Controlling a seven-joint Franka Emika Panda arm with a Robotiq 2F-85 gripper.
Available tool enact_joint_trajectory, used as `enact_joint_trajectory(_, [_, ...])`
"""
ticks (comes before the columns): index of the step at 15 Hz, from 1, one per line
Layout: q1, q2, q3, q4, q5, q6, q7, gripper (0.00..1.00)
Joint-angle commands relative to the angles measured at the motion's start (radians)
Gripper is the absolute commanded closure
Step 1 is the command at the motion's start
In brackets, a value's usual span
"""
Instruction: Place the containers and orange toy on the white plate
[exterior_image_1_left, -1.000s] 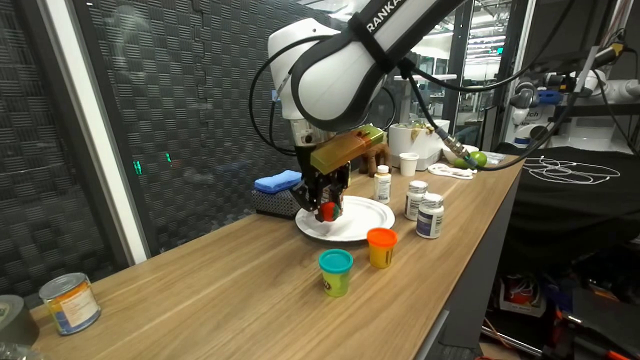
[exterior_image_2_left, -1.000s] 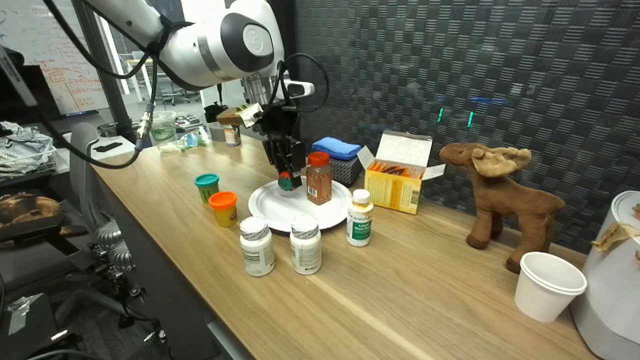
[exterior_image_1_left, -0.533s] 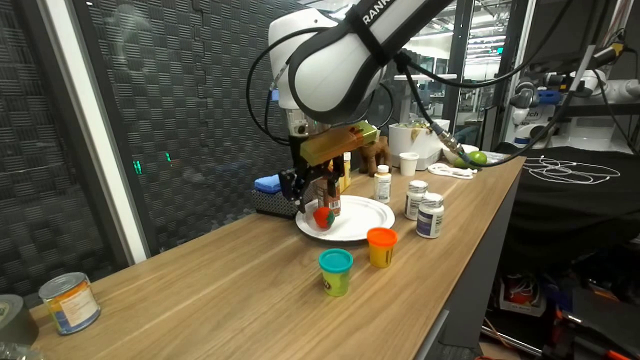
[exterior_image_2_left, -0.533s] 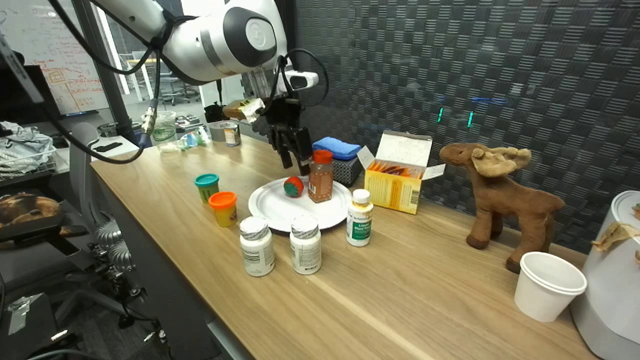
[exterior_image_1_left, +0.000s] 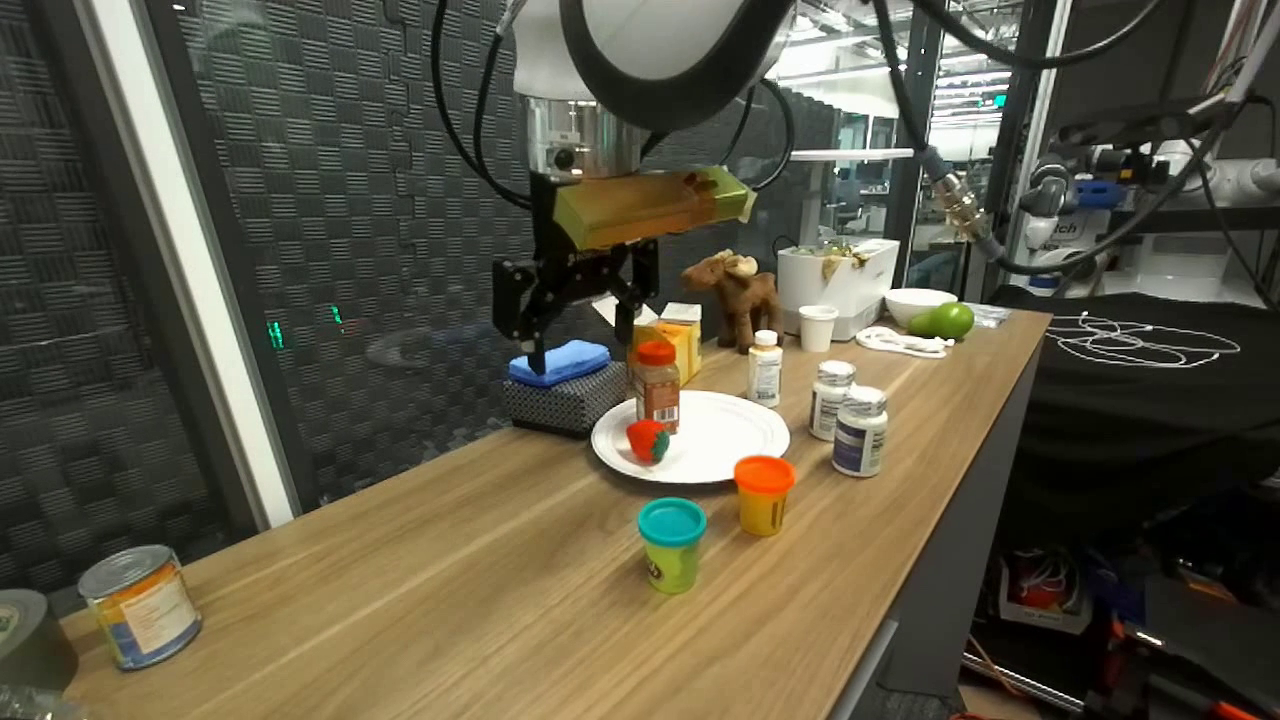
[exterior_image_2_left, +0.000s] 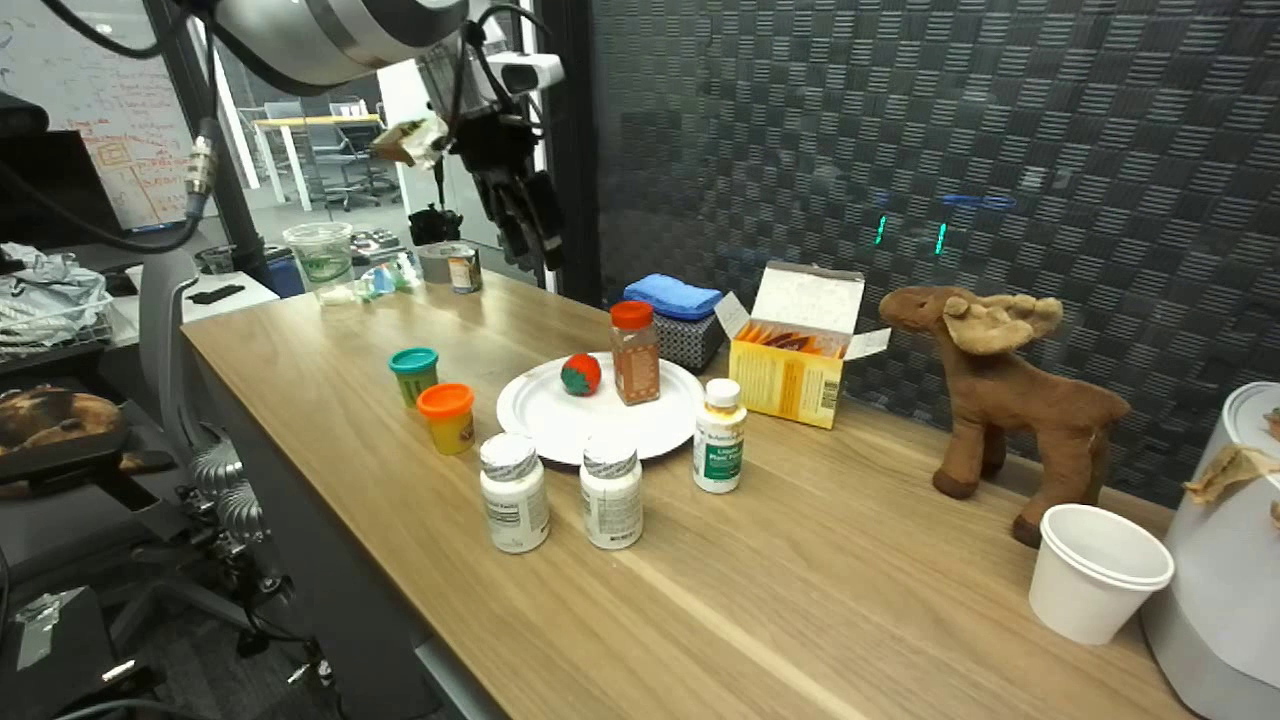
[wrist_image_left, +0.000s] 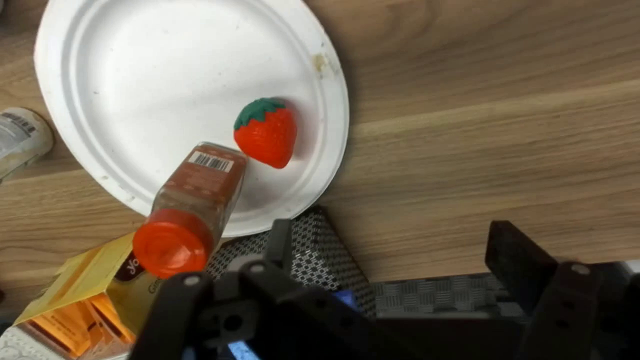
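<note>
The orange-red strawberry toy (exterior_image_1_left: 648, 440) lies on the white plate (exterior_image_1_left: 735, 430), its green leaf end visible in the wrist view. Close beside it, a red-capped spice jar (exterior_image_2_left: 637, 362) stands upright on the plate. Two small tubs, one teal-lidded (exterior_image_1_left: 672, 550) and one orange-lidded (exterior_image_1_left: 764, 500), are on the table outside the plate. White bottles (exterior_image_2_left: 514, 500) also stand off it, near its rim. Raised above the table, to one side of the plate, my gripper (exterior_image_1_left: 581, 348) has its jaws wide apart. Nothing is between its fingers in the wrist view (wrist_image_left: 520, 265).
A patterned dark box (exterior_image_1_left: 560, 400) with a blue cloth (exterior_image_2_left: 672, 296) on top sits against the wall behind the plate. Beside it are an open yellow box (exterior_image_2_left: 790, 375) and a plush moose (exterior_image_2_left: 1010, 390). A can (exterior_image_1_left: 142, 605) stands farther along the table.
My gripper has let go of the strawberry toy, opened wide, and risen away from the plate. The toy now rests there beside the spice jar; the tubs and bottles have not moved.
</note>
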Motion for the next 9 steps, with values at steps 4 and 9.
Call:
enact_joint_trajectory(4, [0.009,-0.154,0.093,-0.201,0.068,-0.094,0.082,0.00])
enact_joint_trajectory(9, [-0.010,-0.154,0.124,-0.272,0.167,-0.066,0.026,0.00])
